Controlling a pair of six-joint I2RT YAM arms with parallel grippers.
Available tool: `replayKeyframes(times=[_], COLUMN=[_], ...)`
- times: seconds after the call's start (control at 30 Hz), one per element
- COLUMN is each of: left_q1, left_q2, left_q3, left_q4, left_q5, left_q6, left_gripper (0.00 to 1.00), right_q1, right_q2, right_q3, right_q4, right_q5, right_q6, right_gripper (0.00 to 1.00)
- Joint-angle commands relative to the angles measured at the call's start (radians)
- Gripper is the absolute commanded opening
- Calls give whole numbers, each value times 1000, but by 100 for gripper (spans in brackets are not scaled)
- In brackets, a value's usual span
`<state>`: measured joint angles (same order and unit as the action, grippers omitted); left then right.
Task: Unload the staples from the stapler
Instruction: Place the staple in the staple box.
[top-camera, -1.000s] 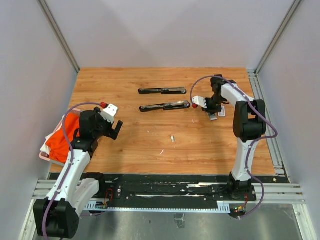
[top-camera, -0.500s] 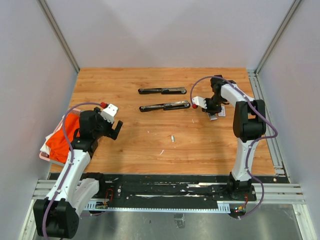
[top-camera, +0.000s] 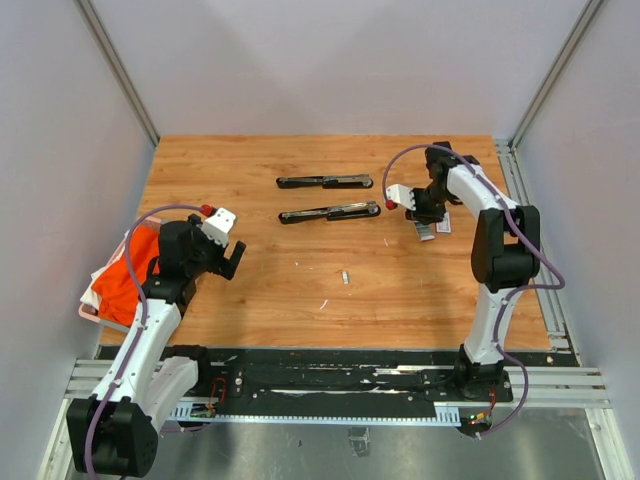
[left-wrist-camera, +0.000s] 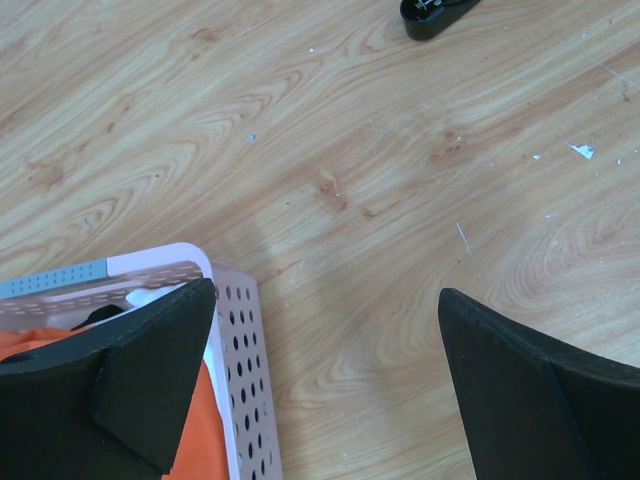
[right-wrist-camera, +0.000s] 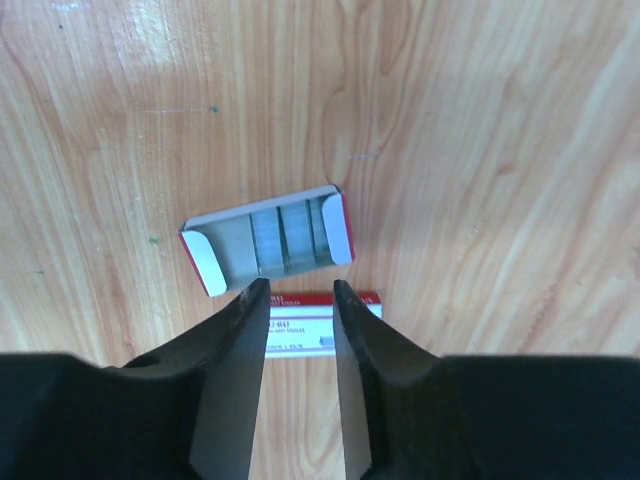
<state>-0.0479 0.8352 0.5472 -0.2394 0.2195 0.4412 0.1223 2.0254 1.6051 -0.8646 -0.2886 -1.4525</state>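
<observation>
A: On the right side of the table (top-camera: 250, 300), the right gripper (right-wrist-camera: 298, 290) hangs with its jaws a narrow gap apart and nothing between them. 1 second ago they were pressed together and sat lower.

B: So it let something go?

A: That is my reading. Just beyond the tips lies the tray (right-wrist-camera: 205, 262), open side up, with the staples (right-wrist-camera: 290, 238) in grey rows inside. The sleeve (right-wrist-camera: 300, 322) lies just beside it, partly hidden by the fingers. I cannot tell which row is new.

B: And the staplers?

A: 2, both folded out flat. The near stapler (top-camera: 330, 212) ends just left of that gripper, and the far stapler (top-camera: 325, 182) lies behind it. Whether either rail holds more staples is too small to tell.

B: Anything loose?

A: 1 short strip (top-camera: 344, 277) lies alone mid-table, well apart from the tray.

B: The other arm?

A: The left gripper (left-wrist-camera: 320, 380) has its jaws spread wide and holds nothing. It hangs over bare wood beside the basket (left-wrist-camera: 240, 350) with the orange cloth (left-wrist-camera: 210, 430), and it has not moved.

B: Where does that leave the job?

A: Probably late on. A drop into the tray looks just finished. The loose strip may be the next pick, and being so small and flat it will need a careful pinch.
</observation>
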Motion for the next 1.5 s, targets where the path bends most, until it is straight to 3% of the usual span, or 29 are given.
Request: replayKeyframes(times=[0.0,0.1,0.17,0.33,0.6,0.97,1.1,1.27,1.47], left_q1=[6,6,6,6,6,6,6,6,6], left_q2=[-1,-2,-3,-7,-10,-15,-5,-2,4], left_q3=[-6,-6,-6,-6,-4,-4,-4,-6,-5], left_q4=[28,28,26,26,23,22,24,25,25], left_q5=[7,7,7,6,10,11,12,12,12], left_q6=[5,7,6,6,4,5,8,9,10], left_gripper=[98,98,98,98,98,98,98,98,98], right_q1=[6,13,22,54,62,-36,-50,-62,-67], right_q2=[-91,-160,-223,-321,-316,-105,-72,-11,-3], right_q3=[-2,-57,-136,-270,-312,-151,-128,-88,-94], right_q4=[-24,-3,51,122,103,-26,-55,-103,-108], right_q5=[-30,-76,-111,-167,-164,-118,-112,-95,-109], right_q6=[10,7,-5,-19,-36,-97,-123,-133,-143], right_gripper=[44,69,81,91,84,78,72,55,50])
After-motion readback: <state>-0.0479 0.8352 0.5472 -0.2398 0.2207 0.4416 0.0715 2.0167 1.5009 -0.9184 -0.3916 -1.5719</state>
